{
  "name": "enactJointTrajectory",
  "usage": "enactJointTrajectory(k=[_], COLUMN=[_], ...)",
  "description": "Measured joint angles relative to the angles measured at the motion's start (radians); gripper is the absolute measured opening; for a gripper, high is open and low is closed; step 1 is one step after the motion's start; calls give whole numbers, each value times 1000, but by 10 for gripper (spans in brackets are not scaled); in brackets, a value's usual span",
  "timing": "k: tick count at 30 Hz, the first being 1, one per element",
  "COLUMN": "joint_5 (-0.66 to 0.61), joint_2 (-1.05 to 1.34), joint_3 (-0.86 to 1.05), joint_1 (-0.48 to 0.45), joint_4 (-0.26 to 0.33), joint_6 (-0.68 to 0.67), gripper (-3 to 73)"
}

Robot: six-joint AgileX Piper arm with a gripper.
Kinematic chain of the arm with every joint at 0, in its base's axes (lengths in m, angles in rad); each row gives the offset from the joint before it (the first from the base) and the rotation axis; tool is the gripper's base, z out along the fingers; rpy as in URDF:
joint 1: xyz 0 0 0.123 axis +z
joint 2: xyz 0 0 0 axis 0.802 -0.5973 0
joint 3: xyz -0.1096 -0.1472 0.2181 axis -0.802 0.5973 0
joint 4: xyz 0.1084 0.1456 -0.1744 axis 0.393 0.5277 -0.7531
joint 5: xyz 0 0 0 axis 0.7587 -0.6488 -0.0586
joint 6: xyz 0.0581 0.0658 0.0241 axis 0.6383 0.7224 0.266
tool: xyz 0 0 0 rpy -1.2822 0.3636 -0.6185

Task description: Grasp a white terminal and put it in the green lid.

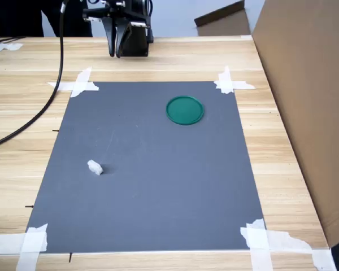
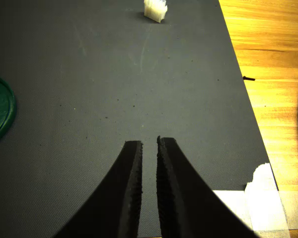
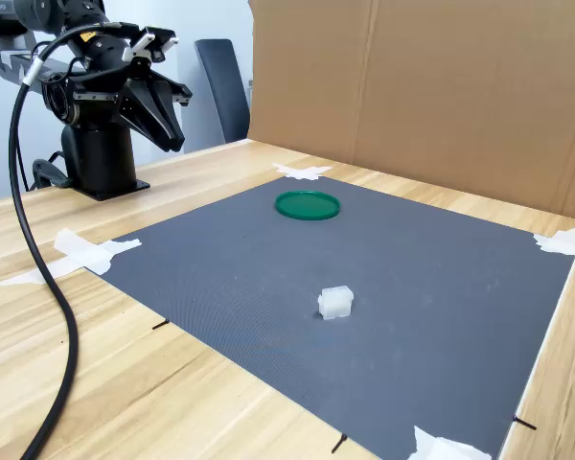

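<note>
End effector (image 2: 149, 144) hangs well apart from white terminal (image 2: 155, 9).

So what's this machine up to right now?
Nothing is being handled yet. The robot's gripper hangs in the air near its base, empty, jaws nearly together. A small white terminal lies alone on the grey mat, and the green lid sits empty further along it. The terminal is meant to go into that lid.

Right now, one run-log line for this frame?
phase: pre-grasp | gripper: raised near base, fingers nearly shut, empty | white terminal: on grey mat, untouched | green lid: empty
</note>
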Motion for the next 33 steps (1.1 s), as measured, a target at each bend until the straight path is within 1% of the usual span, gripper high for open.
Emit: enactJointTrajectory(k=[17, 21, 22, 23, 31, 33], joint_5=[0, 0, 0, 0, -11, -20], joint_2=[0, 0, -13, -27, -168, -236], joint_3=[0, 0, 0, -2, -64, -142], joint_1=[0, 0, 0, 0, 0, 0], joint_4=[0, -16, -32, -35, -39, -39], joint_6=[0, 0, 0, 0, 0, 0], gripper=[59, 59, 59, 59, 59, 59])
